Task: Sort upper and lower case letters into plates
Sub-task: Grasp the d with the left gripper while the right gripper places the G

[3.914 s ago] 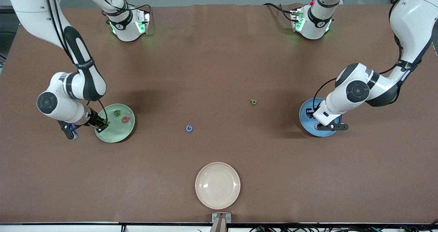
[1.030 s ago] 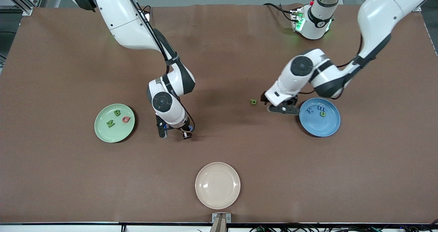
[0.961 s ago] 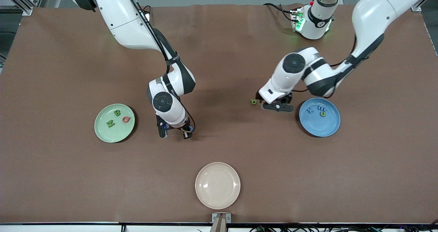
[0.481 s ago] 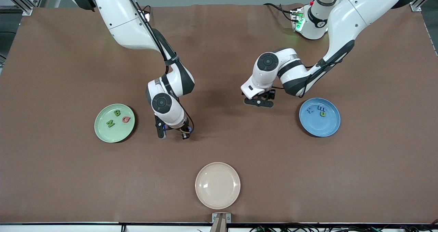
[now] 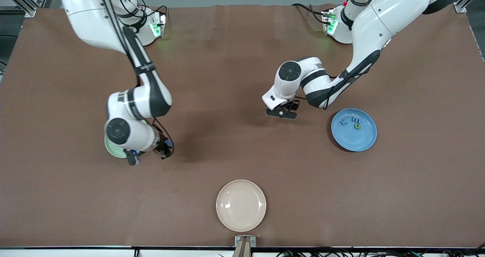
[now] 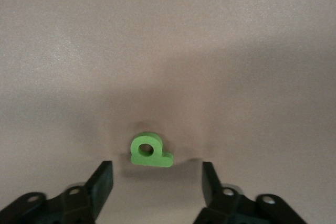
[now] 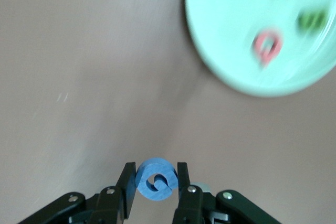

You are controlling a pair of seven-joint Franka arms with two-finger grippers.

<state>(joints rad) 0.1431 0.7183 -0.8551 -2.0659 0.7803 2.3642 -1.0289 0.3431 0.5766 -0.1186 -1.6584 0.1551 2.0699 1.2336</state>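
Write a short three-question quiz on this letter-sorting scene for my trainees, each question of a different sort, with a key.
1. True or false: the right claw is shut on the blue letter G.
2. Multiple choice: the green letter p lies (A) in the blue plate, (B) on the bare table between the left claw's open fingers, (C) in the cream plate.
3. Fill in: the pink letter rests in the pale ____ plate.

Key: 1 true; 2 B; 3 green.
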